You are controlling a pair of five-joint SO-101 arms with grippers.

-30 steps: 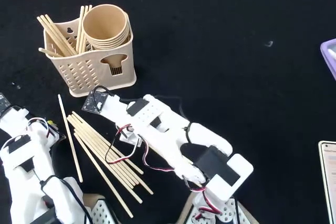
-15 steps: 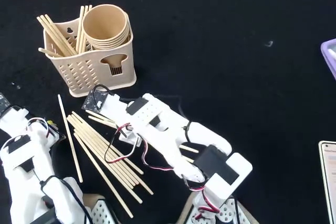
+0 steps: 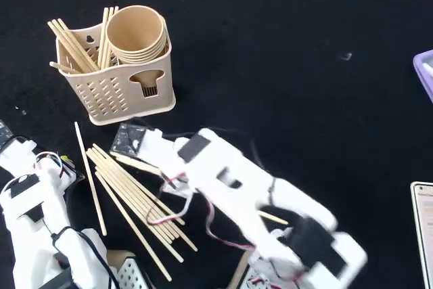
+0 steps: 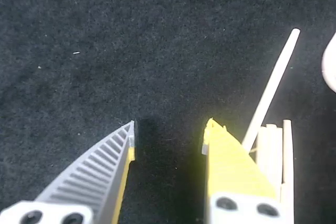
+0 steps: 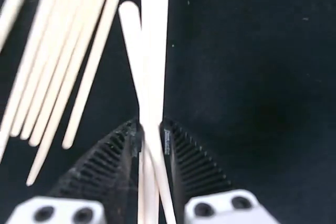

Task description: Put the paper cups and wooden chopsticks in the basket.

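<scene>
Two chopsticks (image 5: 155,35) sit pinched in your right claw (image 5: 151,126), beside the loose bundle (image 3: 135,194) on the table (image 3: 304,65); your left claw (image 4: 169,127) gapes empty.

Basket at the far left, loose sticks in front of it, an arm on either side of the heap.

The basket (image 3: 115,93) stood at the far left of the tabletop (image 3: 304,99), with the stacked paper cups (image 3: 135,30) in its right part and a bundle of chopsticks (image 3: 73,49) in its left. In front of it the loose chopsticks (image 3: 132,194) lay in a slanting heap, with a single stick (image 3: 90,177) just to their left. The right arm (image 3: 230,181) stretched in from the near edge over the heap's right side, its hand (image 5: 151,129) pinching a pair of chopsticks (image 5: 153,35) beside the rest. The left hand (image 4: 168,135), fingers parted, hung at the near left, left of the heap.
</scene>
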